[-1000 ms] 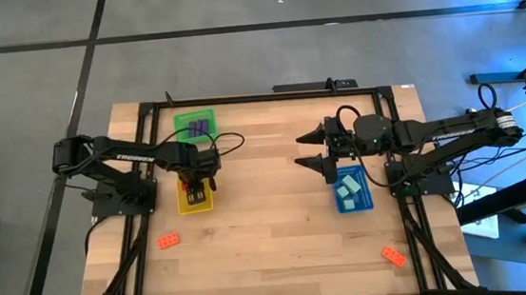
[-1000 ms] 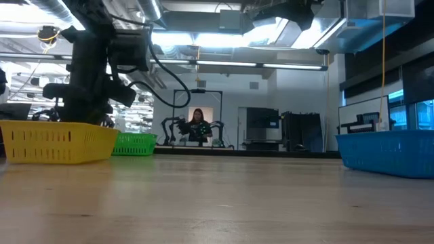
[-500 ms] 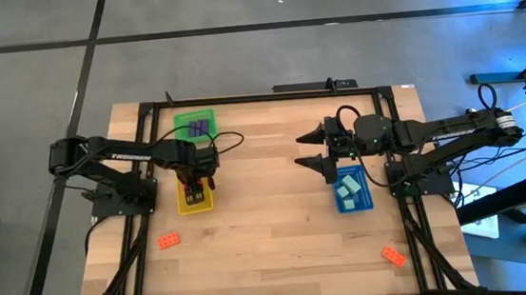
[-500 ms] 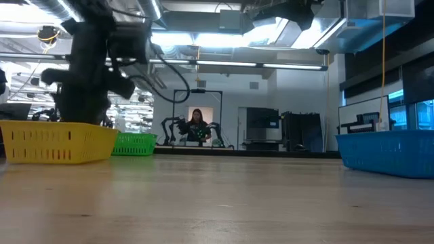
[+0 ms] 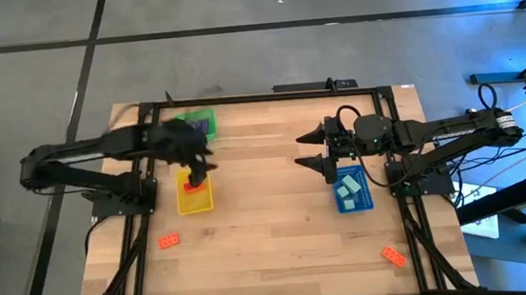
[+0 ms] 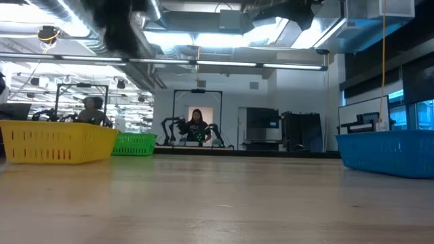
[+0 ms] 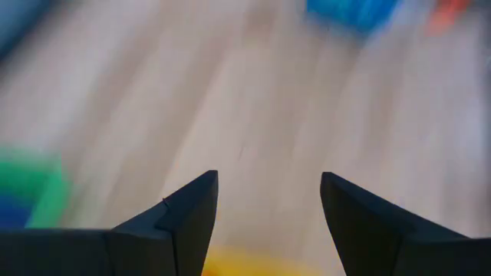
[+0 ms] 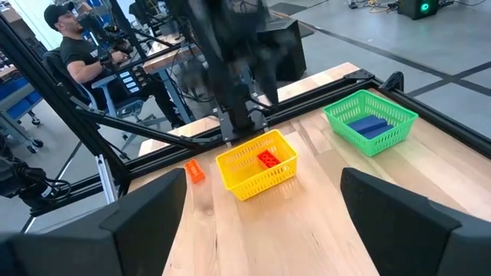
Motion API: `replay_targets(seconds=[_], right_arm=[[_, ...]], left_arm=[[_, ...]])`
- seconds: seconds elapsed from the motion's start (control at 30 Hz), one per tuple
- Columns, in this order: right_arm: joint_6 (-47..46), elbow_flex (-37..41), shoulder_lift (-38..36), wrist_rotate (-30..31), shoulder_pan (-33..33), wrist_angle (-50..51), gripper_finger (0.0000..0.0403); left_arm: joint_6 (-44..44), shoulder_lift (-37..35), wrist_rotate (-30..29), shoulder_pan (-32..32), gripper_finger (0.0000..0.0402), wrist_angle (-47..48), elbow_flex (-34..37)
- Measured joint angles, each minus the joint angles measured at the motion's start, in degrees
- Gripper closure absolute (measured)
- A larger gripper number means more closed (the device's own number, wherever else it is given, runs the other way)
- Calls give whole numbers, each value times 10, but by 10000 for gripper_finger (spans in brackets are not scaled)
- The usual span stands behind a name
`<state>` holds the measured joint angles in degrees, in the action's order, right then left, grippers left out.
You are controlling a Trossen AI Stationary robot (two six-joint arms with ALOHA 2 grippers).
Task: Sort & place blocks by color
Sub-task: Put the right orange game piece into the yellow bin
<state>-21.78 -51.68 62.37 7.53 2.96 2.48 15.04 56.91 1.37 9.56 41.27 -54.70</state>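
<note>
hovering above the yellow tray [image 5: 196, 199] and green tray [image 5: 203, 120], the left claw [image 7: 268, 222] is seen open and empty. an orange-red block [image 8: 268, 159] lies in the yellow tray, purple blocks [image 8: 369, 126] in the green one, teal blocks [image 5: 348, 190] in the blue tray [image 5: 352, 204]. two orange-red blocks [image 5: 168, 240] [image 5: 393, 255] remain on the bench [image 5: 279, 222]. the right claw [image 8: 265, 207] is held open beside the blue tray.

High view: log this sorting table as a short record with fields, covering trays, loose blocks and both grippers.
yellow tray: square yellow plastic basket holding an orange-red block
green tray: square green basket holding purple blocks
blue tray: square blue basket holding light teal blocks
loose blocks: two orange-red bricks on the wood
left gripper: open, empty, above the yellow tray
right gripper: open, empty, beside the blue tray
</note>
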Motion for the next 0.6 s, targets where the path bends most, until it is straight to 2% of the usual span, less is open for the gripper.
replay_targets(seconds=[0.17, 0.3, 0.6], right_arm=[[14, 0, 0, 0, 0, 0, 55], [15, 0, 0, 0, 0, 0, 55], [44, 0, 0, 0, 0, 0, 55]], left_arm=[[12, -96, -51, -15, 180, -196, 13], [6, -149, -61, -16, 180, -285, 39], [-10, -193, -60, -16, 180, -324, 71]])
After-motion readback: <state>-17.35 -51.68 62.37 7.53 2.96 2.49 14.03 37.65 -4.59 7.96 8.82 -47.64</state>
